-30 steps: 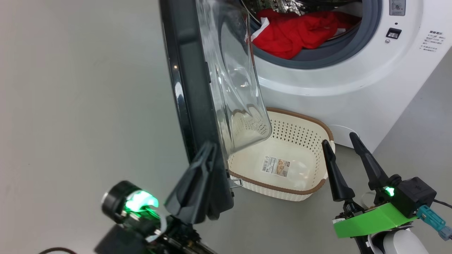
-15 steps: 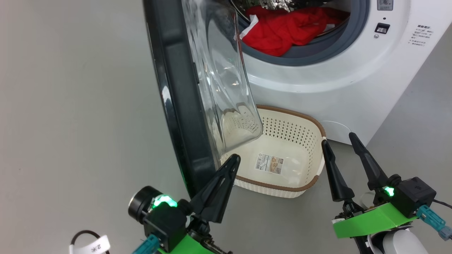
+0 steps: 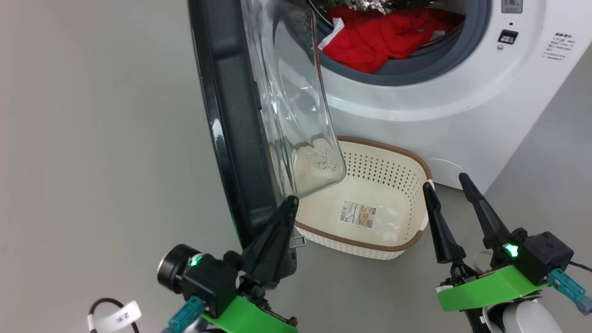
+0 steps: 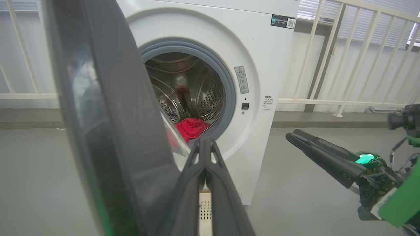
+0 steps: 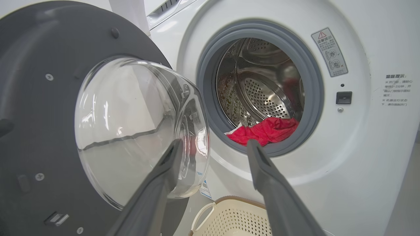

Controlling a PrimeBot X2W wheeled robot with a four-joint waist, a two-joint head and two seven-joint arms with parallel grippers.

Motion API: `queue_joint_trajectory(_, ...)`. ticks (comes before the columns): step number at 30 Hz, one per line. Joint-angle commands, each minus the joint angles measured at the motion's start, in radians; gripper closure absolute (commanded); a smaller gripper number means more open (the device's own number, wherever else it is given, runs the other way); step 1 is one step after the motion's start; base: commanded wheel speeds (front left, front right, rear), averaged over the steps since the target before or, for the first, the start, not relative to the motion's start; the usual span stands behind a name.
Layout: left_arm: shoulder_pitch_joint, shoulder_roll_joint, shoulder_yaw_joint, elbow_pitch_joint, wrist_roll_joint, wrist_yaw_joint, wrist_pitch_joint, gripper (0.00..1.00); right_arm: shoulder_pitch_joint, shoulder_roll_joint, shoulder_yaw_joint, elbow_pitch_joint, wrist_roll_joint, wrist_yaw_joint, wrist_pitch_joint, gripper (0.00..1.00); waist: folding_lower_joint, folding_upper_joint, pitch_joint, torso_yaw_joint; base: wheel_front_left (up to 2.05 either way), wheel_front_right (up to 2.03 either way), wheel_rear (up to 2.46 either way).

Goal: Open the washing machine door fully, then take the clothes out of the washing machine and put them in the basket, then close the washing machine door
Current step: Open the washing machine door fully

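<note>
Left jaws, closed, have shifted beside the washing machine door (image 3: 231,115); right jaws stand open

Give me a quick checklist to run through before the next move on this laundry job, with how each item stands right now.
1. Door fully open: not ok, it stands about square to the washer front.
2. Left claw shut at the door's lower edge: ok; whether it touches, cannot tell.
3. Right claw open and empty: ok.
4. Basket empty, on the floor before the washer: ok.
5. Clothes lying at the washer's opening, nothing on top: ok.
</note>
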Motion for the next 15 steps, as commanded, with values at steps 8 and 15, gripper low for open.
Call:
queue_joint_trajectory(8, 0.019, 0.036, 0.088, -0.003, -0.014, 0.051, 0.002, 1.00, 0.001, 0.005, 0.033, -0.027, 0.004, 0.006, -0.006, 0.00, 0.0000, -0.0001, -0.002, 0.041, 0.00, 0.00, 0.00)
queue_joint_trajectory(15, 0.027, 0.059, 0.127, 0.002, -0.026, 0.071, -0.003, 1.00, 0.002, 0.005, 0.034, -0.029, -0.002, 0.006, -0.006, 0.00, 0.0000, -0.0001, 0.004, 0.057, 0.00, 0.00, 0.00)
